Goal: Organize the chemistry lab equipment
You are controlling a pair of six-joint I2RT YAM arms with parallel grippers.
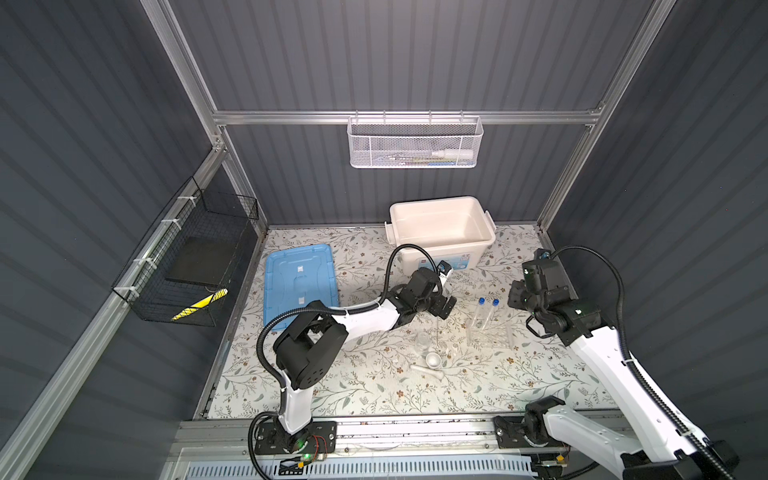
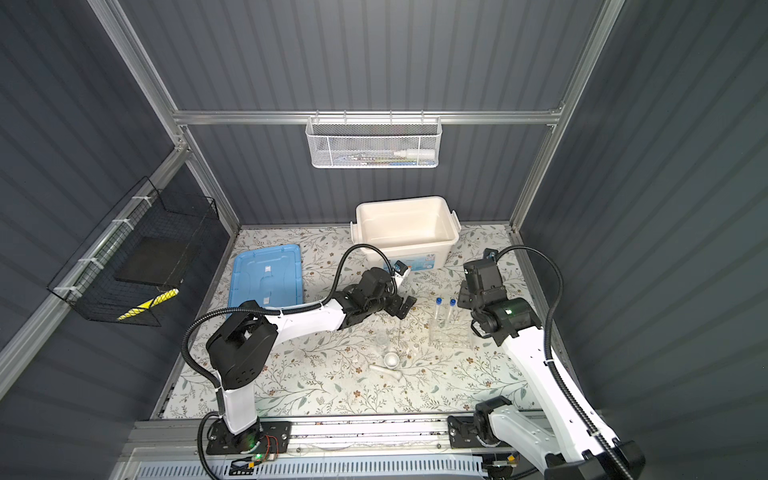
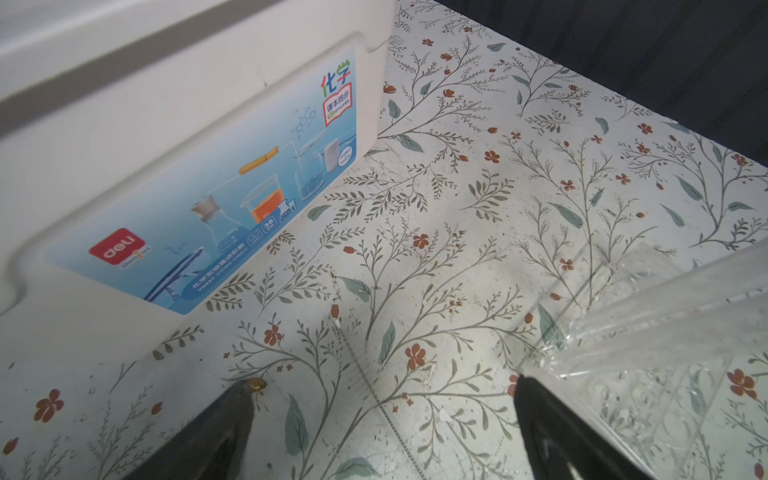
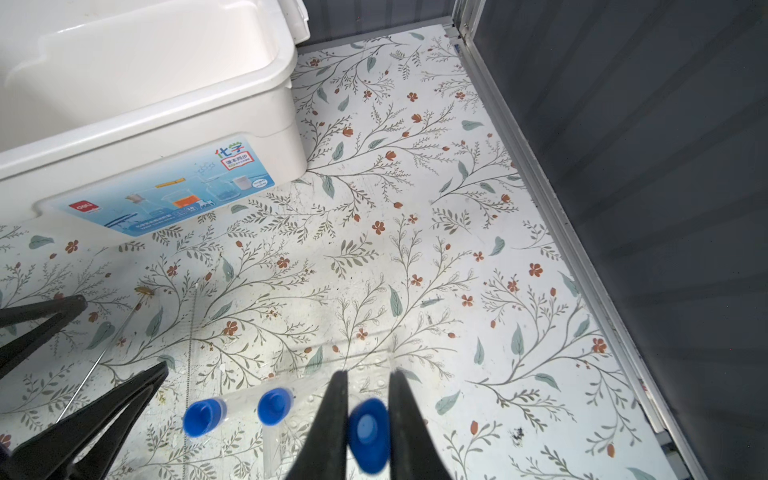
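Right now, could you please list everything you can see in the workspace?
rack: one, clear, right of centre
test tubes: three, clear, blue-capped, two upright in rack, one gripped
beaker: one, clear, centre
bowl: one, white, in front of beaker
pestle: one, white, beside bowl
rods: at least two, thin, by beaker
tub: one, white, open, at back
lid: one, blue, flat on table left
mesh basket: one, white, back rail, holding a white bottle
wire basket: one, black, left wall
left tool: open, over the rods
right tool: shut on one of the test tubes
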